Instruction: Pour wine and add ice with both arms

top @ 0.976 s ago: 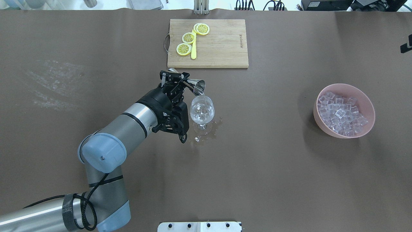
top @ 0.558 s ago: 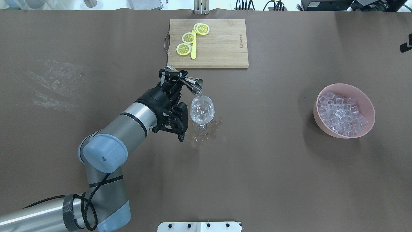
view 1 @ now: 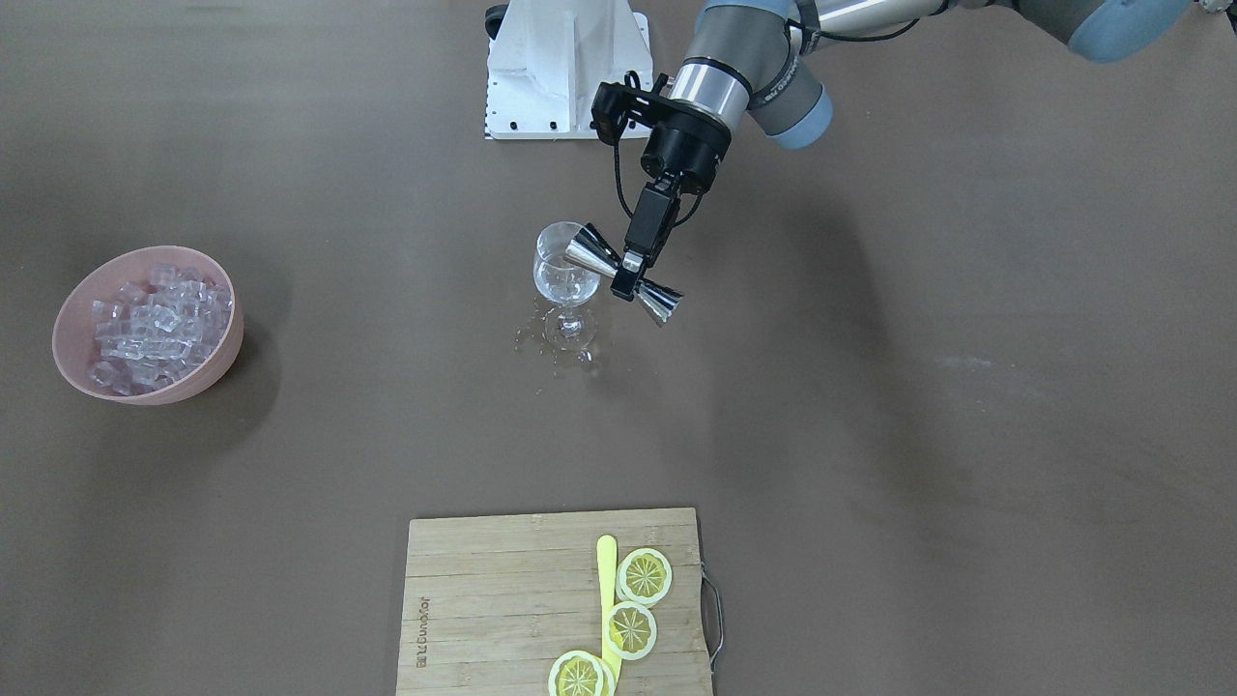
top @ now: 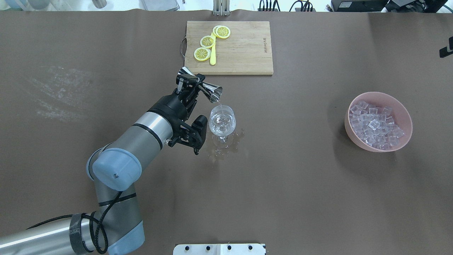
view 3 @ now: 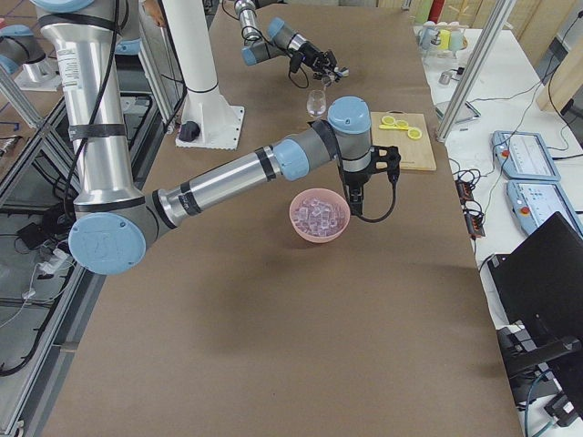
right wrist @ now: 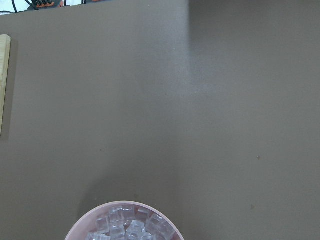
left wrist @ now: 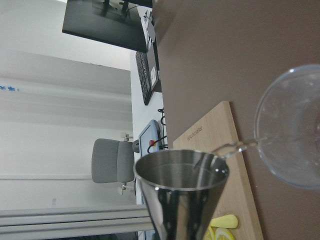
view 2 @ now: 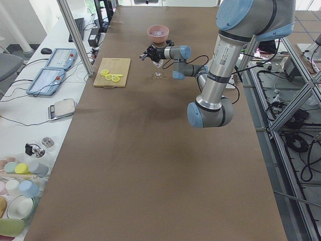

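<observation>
R pincer (view 3: 354, 208) over ice (top: 375, 125) in pink bowl (top: 356, 141), grip can't tell; level w/ it mid-desk (top: 300, 194) the glass (top: 222, 120) takes wine (left wrist: 235, 146) trickling from tipped jigger (top: 213, 93), L pincer (top: 195, 85) clenched on its waist, board (top: 244, 49) beyond.

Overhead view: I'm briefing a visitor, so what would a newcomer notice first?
The left hand tilts a steel jigger over the wine glass mid-table, a thin stream of wine falling in. Around the glass's foot glistens spilled liquid, and a pink bowl of ice sits far right.
</observation>
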Controlling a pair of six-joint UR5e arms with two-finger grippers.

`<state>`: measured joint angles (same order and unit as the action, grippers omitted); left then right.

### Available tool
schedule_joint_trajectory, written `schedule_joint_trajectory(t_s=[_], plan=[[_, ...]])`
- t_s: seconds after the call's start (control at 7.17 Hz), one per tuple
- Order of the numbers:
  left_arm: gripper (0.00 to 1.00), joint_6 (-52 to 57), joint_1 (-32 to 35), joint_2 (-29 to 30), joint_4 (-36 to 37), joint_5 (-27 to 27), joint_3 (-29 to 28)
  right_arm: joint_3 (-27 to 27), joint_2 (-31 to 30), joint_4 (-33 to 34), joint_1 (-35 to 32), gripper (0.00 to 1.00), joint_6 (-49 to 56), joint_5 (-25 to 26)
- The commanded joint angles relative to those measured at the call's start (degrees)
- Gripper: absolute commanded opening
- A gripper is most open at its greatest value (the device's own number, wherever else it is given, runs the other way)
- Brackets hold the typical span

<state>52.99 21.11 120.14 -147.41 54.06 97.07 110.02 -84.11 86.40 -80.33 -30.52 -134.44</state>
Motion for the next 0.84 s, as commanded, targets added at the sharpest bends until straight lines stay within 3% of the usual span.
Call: schedule_joint_trajectory(t_s=[0.0, 0.42, 0.7], plan=[[0.00, 4.31, -0.02, 0.79, 0.02, -0.36, -0.13, 0.46, 0.00, 0.17, 0.00, 0.94, -0.07, -0.29], [0.00, 14.84, -0.02, 0.88, -0.33, -0.18, 0.13, 0.64, -0.09, 0.44, 0.00, 0.94, 0.02, -0.47], [0.00, 1.51, -0.54, 0.89, -7.50, 0.34, -0.03, 0.99, -0.09, 0.44, 0.00, 0.94, -0.07, -0.47]])
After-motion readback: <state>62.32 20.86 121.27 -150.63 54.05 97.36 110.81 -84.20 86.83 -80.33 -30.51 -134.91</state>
